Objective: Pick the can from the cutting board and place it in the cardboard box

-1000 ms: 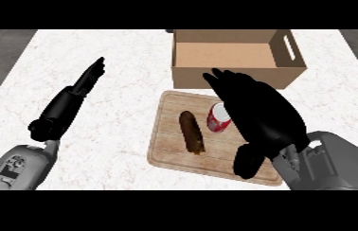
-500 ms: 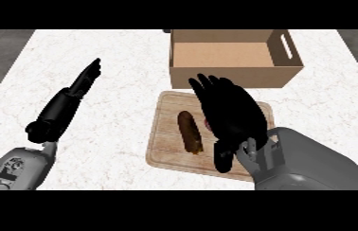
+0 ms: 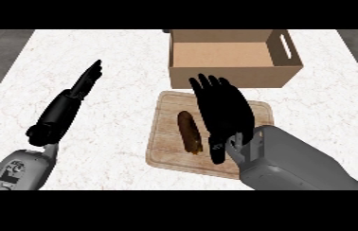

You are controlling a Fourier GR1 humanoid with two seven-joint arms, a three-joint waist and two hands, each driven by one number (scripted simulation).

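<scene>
Reaching step: right hand (image 3: pixel 224 114) spread flat over cutting board (image 3: pixel 168 149) at centre, can hidden, fingers straight, holding nothing; next, curling round it, then lifting toward cardboard box (image 3: pixel 231 75).

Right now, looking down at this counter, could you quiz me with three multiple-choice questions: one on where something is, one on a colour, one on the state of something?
1. Where does the brown oblong item lie?
A. in the cardboard box
B. on the cutting board
C. on the bare counter

2. What colour is the right hand?
A. black
B. white
C. red

3. What does the cardboard box show inside?
A. a can
B. a plate
C. only its bare floor

Answers:
1. B, it rests on the cutting board, left of the right hand.
2. A, it looks black against the wood.
3. C, nothing shows inside; the can is not visible anywhere, possibly hidden under the right hand.
</scene>
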